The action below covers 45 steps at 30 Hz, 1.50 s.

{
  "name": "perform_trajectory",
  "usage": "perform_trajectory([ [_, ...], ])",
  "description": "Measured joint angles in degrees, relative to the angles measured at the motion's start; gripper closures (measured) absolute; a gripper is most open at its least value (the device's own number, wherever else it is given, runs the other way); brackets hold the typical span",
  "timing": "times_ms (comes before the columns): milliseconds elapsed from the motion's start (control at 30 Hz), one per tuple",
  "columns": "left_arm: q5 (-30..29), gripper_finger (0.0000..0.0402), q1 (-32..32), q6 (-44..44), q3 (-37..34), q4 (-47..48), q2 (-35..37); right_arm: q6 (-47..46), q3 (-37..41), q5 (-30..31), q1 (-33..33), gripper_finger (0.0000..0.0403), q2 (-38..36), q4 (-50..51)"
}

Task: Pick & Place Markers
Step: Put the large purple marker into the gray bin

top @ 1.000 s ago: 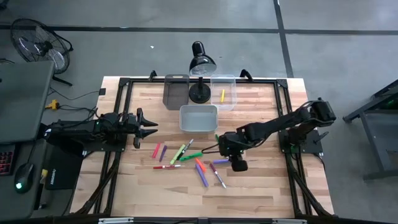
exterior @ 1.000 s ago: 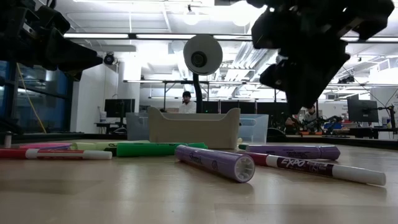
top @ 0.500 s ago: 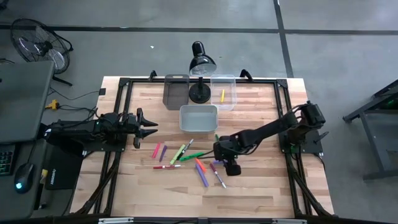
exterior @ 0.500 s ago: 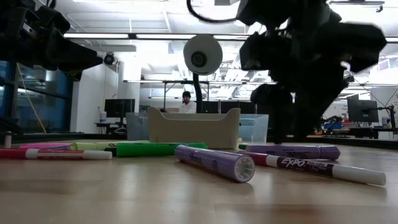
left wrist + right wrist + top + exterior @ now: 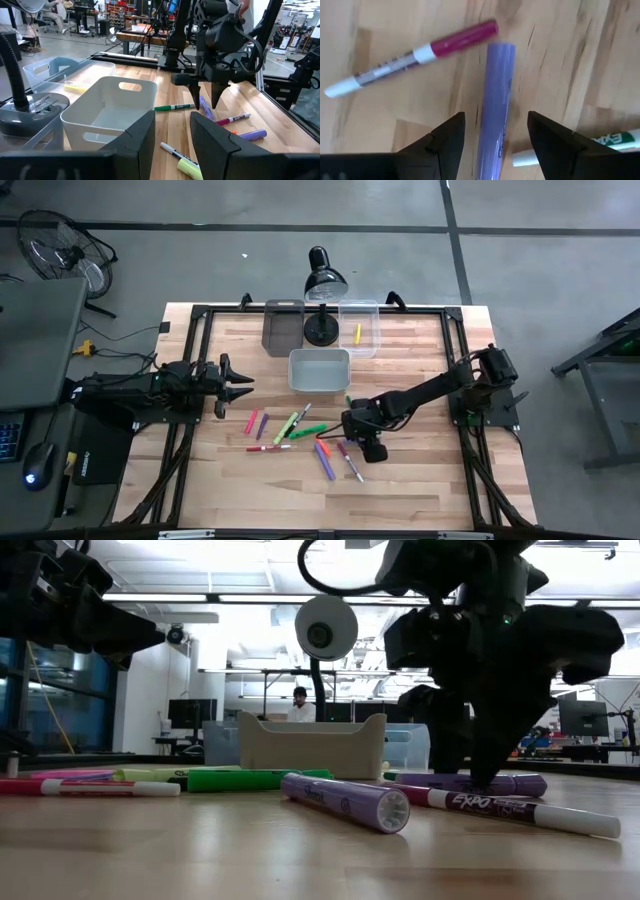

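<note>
Markers [image 5: 300, 436]: about 11 on table, 1 in bin [image 5: 359, 341].

Right wrist view: purple marker [image 5: 493, 115] cut off at the frame edge, its near end hidden between the right gripper [image 5: 496, 140] fingers. Green-capped white marker [image 5: 580, 146] partly cut off (lettering incomplete). Low view: the purple marker's middle is hidden behind that gripper. High view: cap colours of clustered markers [image 5: 300, 437] too small to separate.
</note>
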<state>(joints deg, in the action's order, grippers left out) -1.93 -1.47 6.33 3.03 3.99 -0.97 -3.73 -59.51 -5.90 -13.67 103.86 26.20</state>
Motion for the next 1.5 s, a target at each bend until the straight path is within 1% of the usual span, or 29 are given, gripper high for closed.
perform_trajectory([
  [233,0.0,0.0279,0.0,0.0,0.0,0.0,0.0,0.2,-0.2,-0.1,0.0,0.0198,2.3,-0.8],
  [467,0.0,0.0279,0.0,0.0,0.0,0.0,0.0,-0.2,-0.1,0.1,-0.3,0.0199,2.5,-1.1],
  [600,0.0,0.0279,0.0,0.0,0.0,0.0,0.0,-0.6,-0.1,2.1,-1.1,0.0199,2.6,-1.2],
  [967,0.0,0.0279,0.0,0.0,0.0,0.0,0.0,-2.3,0.0,5.1,-2.3,0.0202,2.6,-1.2],
  [1100,0.0,0.0279,0.0,0.0,0.0,0.0,0.0,-2.4,0.0,6.7,-3.3,0.0223,2.7,-0.9],
  [1500,0.0,0.0279,0.0,0.0,0.0,0.0,0.0,-3.8,0.0,7.5,-4.1,0.0315,2.7,-0.5],
])
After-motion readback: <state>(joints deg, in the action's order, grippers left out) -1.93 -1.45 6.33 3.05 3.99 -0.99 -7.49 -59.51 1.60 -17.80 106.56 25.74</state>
